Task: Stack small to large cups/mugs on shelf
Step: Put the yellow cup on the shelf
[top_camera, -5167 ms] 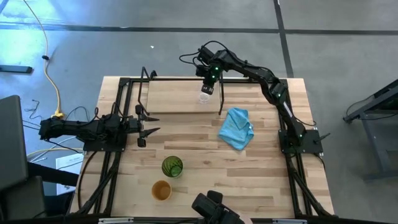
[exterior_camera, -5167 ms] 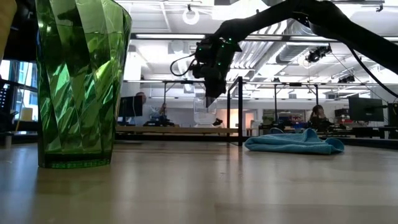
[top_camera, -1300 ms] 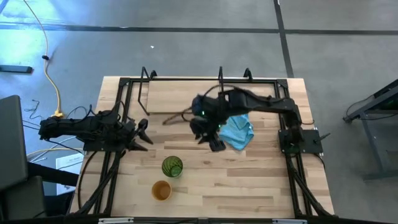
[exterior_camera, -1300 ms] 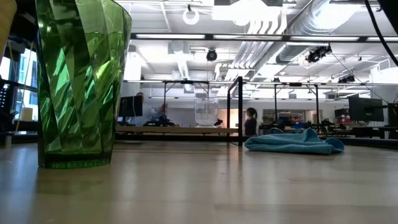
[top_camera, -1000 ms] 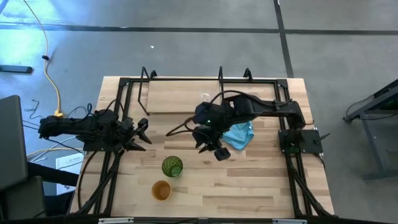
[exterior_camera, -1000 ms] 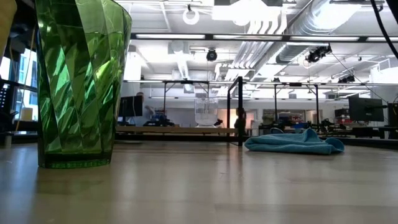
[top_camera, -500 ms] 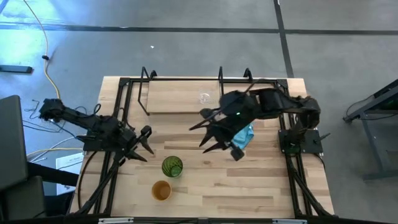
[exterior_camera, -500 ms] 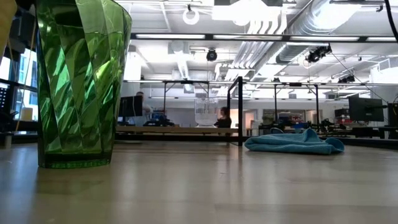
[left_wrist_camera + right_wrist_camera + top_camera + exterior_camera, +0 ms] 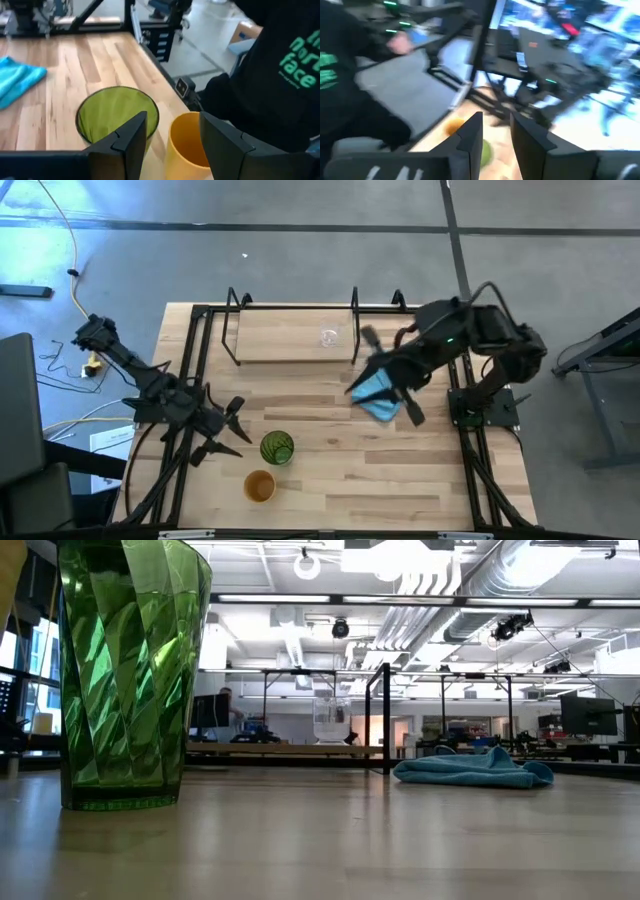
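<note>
Both dark robot arms had shifted from where they stood a second before: the right arm had swung back toward its own side, its right gripper (image 9: 385, 375) raised over the crumpled light blue cloth (image 9: 377, 397), while the left gripper (image 9: 222, 430) had dropped closer to the two cups at the near edge. The large pale wooden tabletop (image 9: 420, 470) carried everything. At its far side stood the low light-wood shelf board with black rod uprights (image 9: 280, 332), and on it, near the right-hand upright, sat the small clear glass cup (image 9: 329, 337), upright and alone. The tall translucent green ribbed cup (image 9: 277, 448) stood on the table just beside the left gripper's spread, empty fingers (image 9: 127, 140). The mid-sized orange-tan cup (image 9: 260, 486) stood upright nearer the table's front edge, close to the green one but apart from it. Seen past the left wrist, both cup mouths lay just beyond the fingertips, and a person's dark sleeve (image 9: 270, 75) with green lettering showed past the table edge. The right gripper's fingers (image 9: 470, 137) stood partly apart, holding nothing.
</note>
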